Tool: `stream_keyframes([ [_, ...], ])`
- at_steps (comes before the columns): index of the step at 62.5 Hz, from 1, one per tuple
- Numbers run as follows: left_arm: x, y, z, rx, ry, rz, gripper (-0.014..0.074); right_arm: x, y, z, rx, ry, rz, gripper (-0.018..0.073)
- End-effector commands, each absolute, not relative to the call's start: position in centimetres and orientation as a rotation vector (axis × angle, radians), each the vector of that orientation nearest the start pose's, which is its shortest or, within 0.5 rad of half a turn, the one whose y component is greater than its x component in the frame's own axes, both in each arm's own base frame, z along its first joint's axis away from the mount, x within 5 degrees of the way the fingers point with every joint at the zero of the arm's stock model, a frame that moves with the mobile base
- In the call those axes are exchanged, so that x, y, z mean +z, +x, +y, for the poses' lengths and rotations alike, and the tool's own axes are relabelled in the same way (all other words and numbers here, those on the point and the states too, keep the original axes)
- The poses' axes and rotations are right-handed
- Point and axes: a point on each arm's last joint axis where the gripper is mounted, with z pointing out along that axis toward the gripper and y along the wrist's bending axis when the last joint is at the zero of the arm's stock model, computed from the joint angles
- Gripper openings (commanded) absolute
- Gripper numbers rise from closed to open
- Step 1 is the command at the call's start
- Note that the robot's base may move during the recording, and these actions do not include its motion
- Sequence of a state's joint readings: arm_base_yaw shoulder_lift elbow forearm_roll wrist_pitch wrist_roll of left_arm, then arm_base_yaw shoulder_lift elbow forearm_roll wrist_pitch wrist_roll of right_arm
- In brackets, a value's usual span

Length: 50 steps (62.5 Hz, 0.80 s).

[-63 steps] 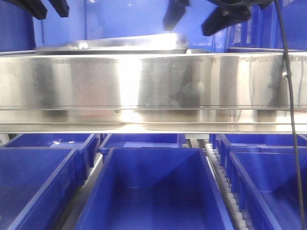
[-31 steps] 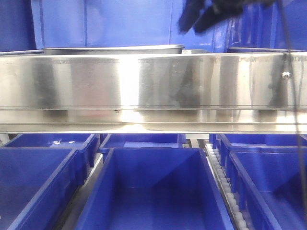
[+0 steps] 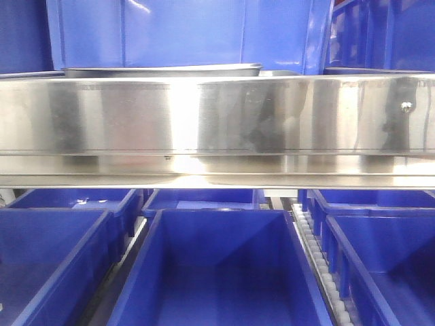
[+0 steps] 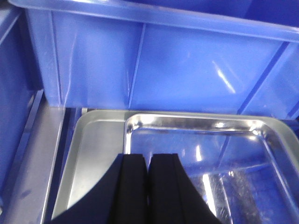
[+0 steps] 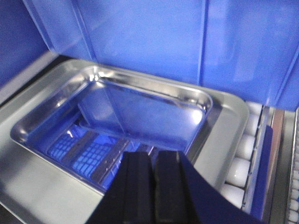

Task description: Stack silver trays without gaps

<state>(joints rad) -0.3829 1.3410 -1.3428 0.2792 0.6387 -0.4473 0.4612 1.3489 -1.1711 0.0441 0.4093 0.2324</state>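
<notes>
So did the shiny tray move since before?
Yes. The tray dropped at its right end: it was tilted up before, and now it lies level just above the top edge of the steel rail.

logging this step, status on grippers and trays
Left gripper shut, empty. Right gripper shut, empty. Trays nested, both grippers above them. Nothing seen blocking.

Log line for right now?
left claw shut, empty | right claw shut, empty | upper tray nested in lower tray
</notes>
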Motion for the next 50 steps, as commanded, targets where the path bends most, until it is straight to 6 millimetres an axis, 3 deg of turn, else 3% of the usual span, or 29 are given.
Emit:
stream_keyframes([
  [1,41.0,27.6,-9.6,-0.207,0.052,2.116,-0.0013,37.0,26.8,13.5,0.458,-0.223,2.08,-0.0078],
  [17,42.1,24.2,-9.9,-0.227,0.205,2.005,-0.0013,39.2,25.2,12.6,0.458,-0.229,1.994,-0.0078],
  [26,43.1,20.8,-8.7,-0.284,0.209,1.857,-0.0013,41.9,23.0,11.4,0.46,-0.232,1.856,-0.0078],
  [33,44.3,16.7,-6.9,-0.303,0.227,1.659,-0.0013,43.4,20.2,9.8,0.428,-0.255,1.717,-0.0078],
  [43,43.6,11.4,-4.3,-0.187,0.322,1.419,-0.0013,42.7,15.7,7.6,0.422,-0.265,1.586,-0.0078],
  [50,41.8,8.9,-3.1,-0.174,0.324,1.385,-0.0013,41.0,13.0,6.3,0.412,-0.281,1.495,-0.0078],
])
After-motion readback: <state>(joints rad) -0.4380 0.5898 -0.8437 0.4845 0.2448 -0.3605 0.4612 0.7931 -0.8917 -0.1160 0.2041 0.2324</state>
